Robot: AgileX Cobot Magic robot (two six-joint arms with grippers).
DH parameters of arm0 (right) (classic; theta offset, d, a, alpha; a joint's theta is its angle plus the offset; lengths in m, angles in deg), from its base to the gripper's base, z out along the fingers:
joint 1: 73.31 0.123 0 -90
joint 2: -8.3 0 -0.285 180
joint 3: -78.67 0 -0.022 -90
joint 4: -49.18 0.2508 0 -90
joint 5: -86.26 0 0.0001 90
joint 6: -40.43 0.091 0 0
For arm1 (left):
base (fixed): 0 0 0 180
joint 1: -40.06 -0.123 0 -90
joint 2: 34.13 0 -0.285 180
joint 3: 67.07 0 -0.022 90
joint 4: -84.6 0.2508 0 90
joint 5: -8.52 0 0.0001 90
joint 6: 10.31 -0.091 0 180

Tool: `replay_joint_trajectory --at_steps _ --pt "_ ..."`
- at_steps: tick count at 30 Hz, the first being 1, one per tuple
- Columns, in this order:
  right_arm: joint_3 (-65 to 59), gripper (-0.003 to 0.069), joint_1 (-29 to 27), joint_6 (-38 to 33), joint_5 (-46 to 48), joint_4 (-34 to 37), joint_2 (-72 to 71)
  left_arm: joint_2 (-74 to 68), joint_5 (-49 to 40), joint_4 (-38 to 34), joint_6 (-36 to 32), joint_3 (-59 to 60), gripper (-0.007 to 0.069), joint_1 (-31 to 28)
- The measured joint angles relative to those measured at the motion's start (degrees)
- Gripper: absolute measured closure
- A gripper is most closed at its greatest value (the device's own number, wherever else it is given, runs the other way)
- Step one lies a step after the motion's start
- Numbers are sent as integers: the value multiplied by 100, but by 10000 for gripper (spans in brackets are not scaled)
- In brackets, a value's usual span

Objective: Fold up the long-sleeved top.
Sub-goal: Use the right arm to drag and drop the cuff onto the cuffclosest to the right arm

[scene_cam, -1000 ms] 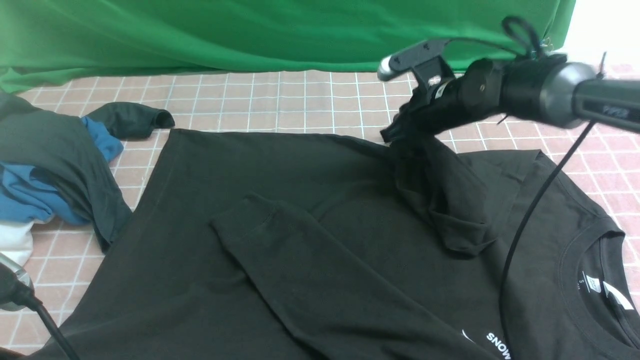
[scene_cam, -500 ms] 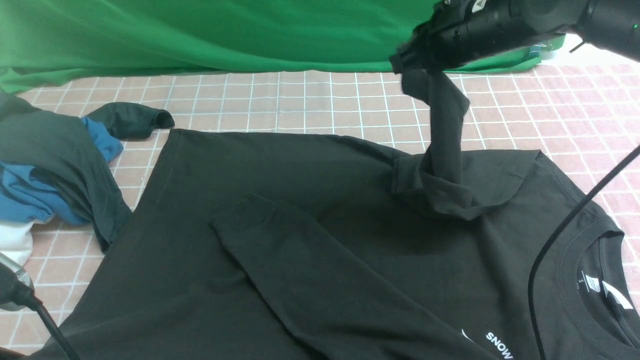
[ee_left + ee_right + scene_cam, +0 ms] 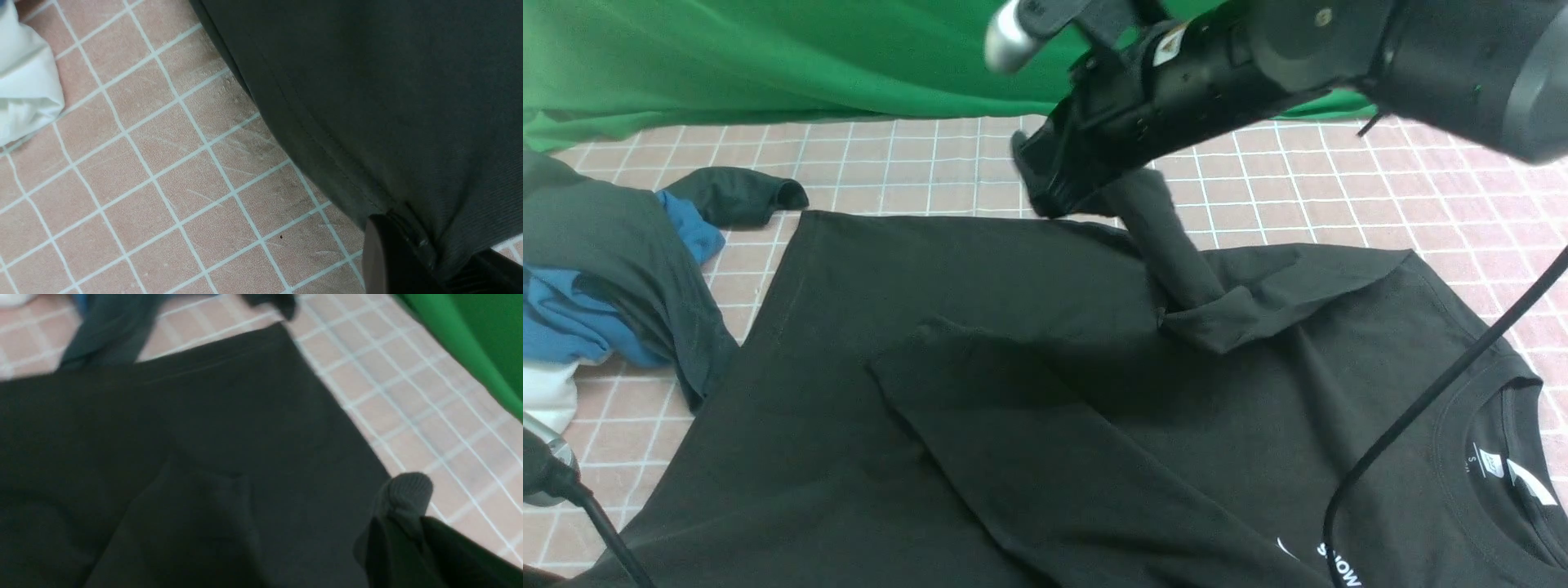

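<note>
Sleeve, cuff clamped in the closed right gripper, now travels from the far edge of the long-sleeved top across its body; the sleeve fold is under way. Left gripper is closed, pinching the top's hem.

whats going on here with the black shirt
The robot is partway through folding a black long-sleeved top spread out on the pink tiled table. Its right tool is shut on the cuff of one sleeve, holding it lifted above the body of the top. The other sleeve lies across the body. The left tool is shut and appears to pinch the top's hem. A pile of other clothes sits off to the left.
</note>
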Motion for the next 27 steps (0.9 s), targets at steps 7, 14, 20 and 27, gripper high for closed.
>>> replay_joint_trajectory --at_steps 7,14,20,27 --pt "0 585 136 -904 600 0 0 0 8 0 0 0 575 0" --pt "0 585 136 -1847 1243 551 0 0 57 -32 0 0 575 0" --pt "0 585 171 -3094 1793 1499 0 123 131 -95 0 0 575 0" --pt "0 509 176 -3246 1478 1496 10 228 135 -99 0 0 575 0"
